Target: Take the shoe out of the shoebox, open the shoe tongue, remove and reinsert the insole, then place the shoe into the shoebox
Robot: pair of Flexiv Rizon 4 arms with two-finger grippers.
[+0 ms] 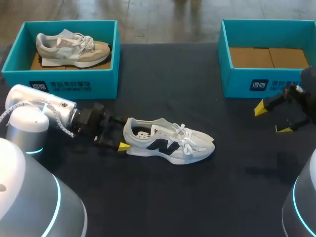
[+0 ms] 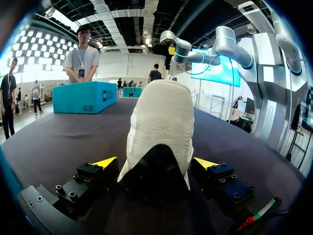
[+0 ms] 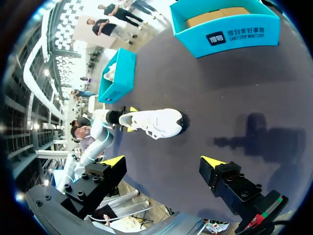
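Dark tabletop (image 1: 163,89). White and pale-grey lace-up sneaker with a dark side logo (image 1: 170,140) lies near centre, out of any box, upright on its sole, toe toward 3 o'clock, heel toward 9. Left gripper (image 2: 155,162) at the heel, coming in from 9 o'clock: fingers spread wide, one on each side of the heel, not clamped; thin gaps show in the left wrist view. At 10 o'clock from the shoe, a teal cardboard shoebox (image 1: 64,79) holding a second sneaker, beige and grey (image 1: 71,48), toe toward 3. At 1 o'clock, well apart, another teal shoebox (image 1: 266,81), brown cardboard floor showing. Right gripper (image 1: 271,118) just in front of that box, at 3 o'clock from the shoe, fingers apart, holding nothing.
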